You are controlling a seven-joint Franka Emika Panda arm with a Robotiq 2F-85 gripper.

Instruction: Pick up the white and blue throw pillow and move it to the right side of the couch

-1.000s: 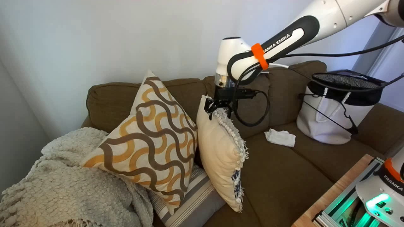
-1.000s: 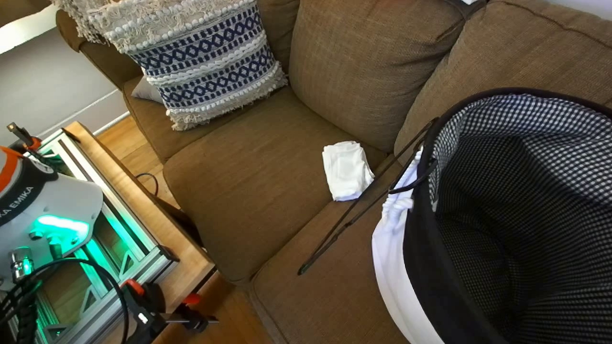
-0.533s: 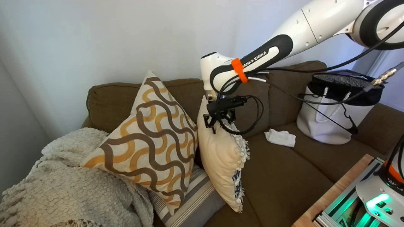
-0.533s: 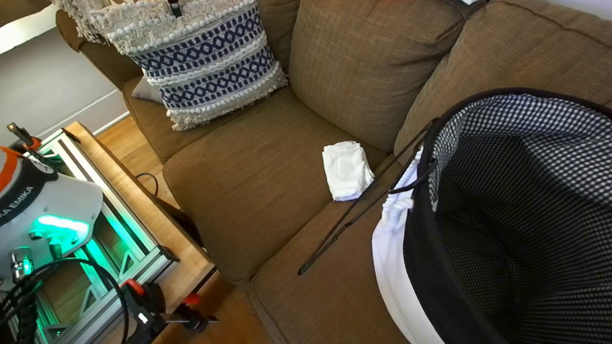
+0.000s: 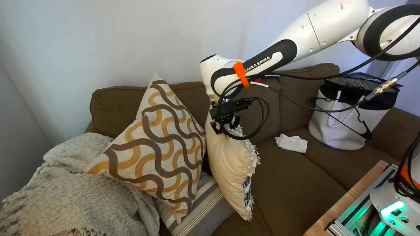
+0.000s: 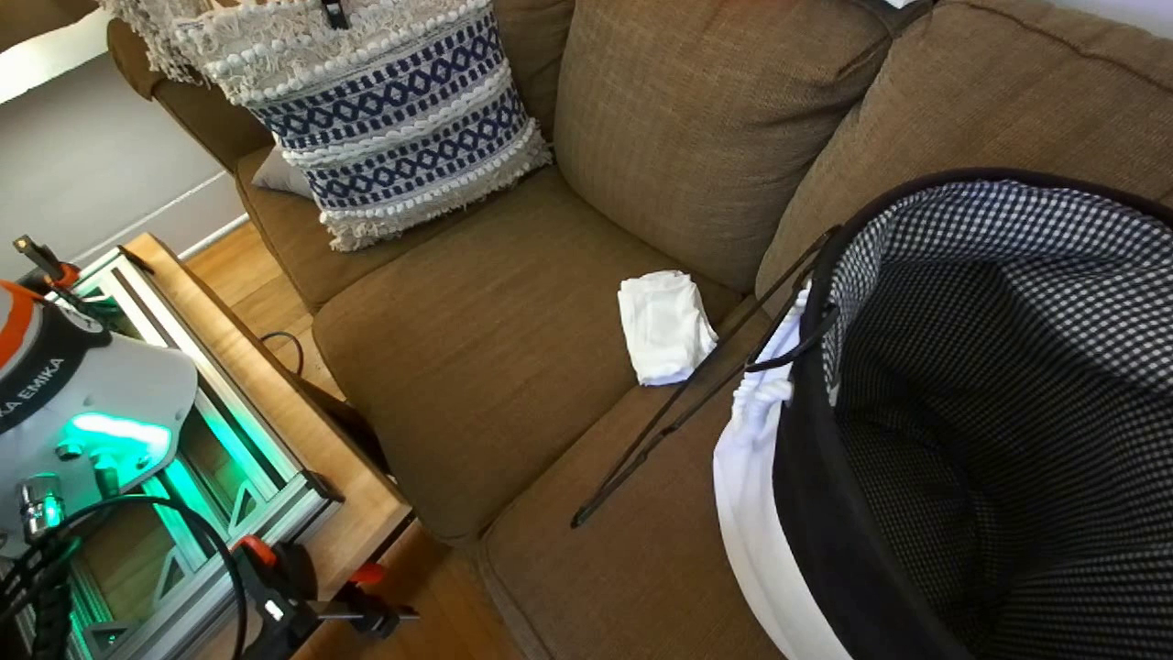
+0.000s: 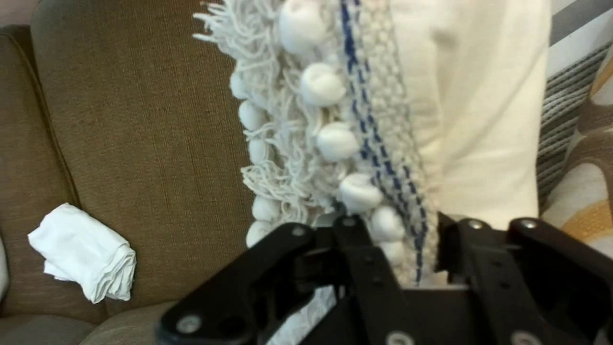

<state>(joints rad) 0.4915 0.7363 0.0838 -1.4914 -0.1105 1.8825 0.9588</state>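
Observation:
The white and blue throw pillow (image 5: 226,167) stands upright on the brown couch (image 5: 292,183), its plain cream back and fringed edge showing. Its blue-patterned front (image 6: 403,128) faces the camera in an exterior view. At the pillow's top edge is my gripper (image 5: 225,128), pointing down. The wrist view has the pillow's fringed rim pinched between the black jaws of the gripper (image 7: 393,225), fabric and white pom-poms filling the gap. One dark finger (image 6: 335,15) lies against the front face. The couch's right side (image 5: 402,131) has a bag on it.
A brown-and-yellow patterned pillow (image 5: 160,144) leans right beside it, over a striped cushion (image 5: 203,209) and a fluffy blanket (image 5: 75,193). A folded white cloth (image 6: 664,325) lies on the seat. The white-and-black bag (image 5: 347,121) carries a thin black strap. A wooden table (image 6: 367,513) stands before the couch.
My gripper has come down and leftward in an exterior view onto the pillow's top edge, and its jaws have drawn together on it. The pillow has hardly moved.

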